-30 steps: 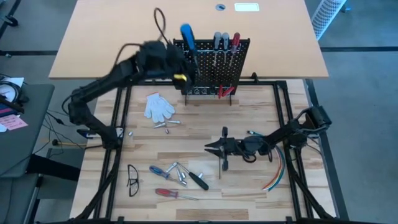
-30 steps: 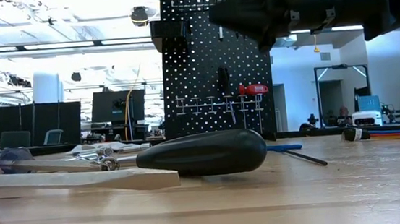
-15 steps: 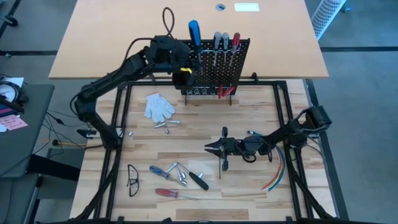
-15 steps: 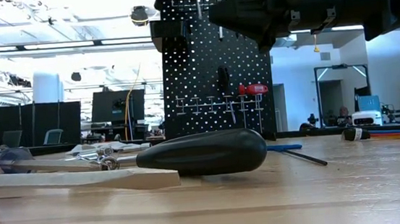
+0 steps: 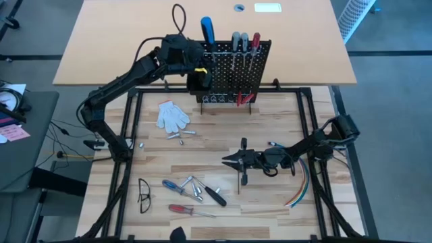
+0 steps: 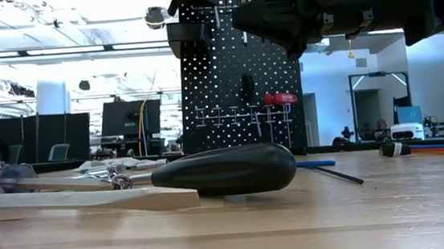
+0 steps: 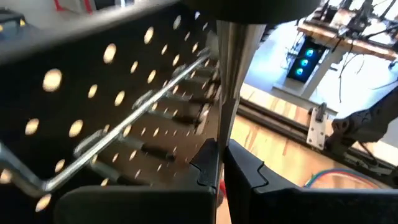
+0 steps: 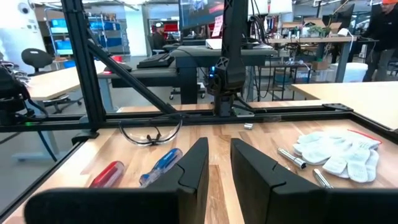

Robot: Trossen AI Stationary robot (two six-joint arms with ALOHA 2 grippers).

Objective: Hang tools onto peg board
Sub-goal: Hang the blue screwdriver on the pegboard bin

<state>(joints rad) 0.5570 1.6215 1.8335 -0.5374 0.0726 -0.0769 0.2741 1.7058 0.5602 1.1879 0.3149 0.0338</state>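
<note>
At the peg board's (image 5: 236, 71) upper left corner: left tool (image 7: 221, 171), clamped narrow on the silver shaft of a blue-handled screwdriver (image 5: 206, 32), handle standing above the board's top edge, shaft running down the perforated face beside a wire hook (image 7: 134, 112). Risk, judged: shaft slides past its holder instead of into it, so that on release the screwdriver drops behind or before the board. Right tool (image 8: 216, 163): well in front of the board, well above the counter (image 5: 223, 152), fingers slightly parted, holding nothing. Unhung tools (image 5: 192, 191) lie farther front-left of the board; a white glove (image 5: 173, 115) lies nearer it.
</note>
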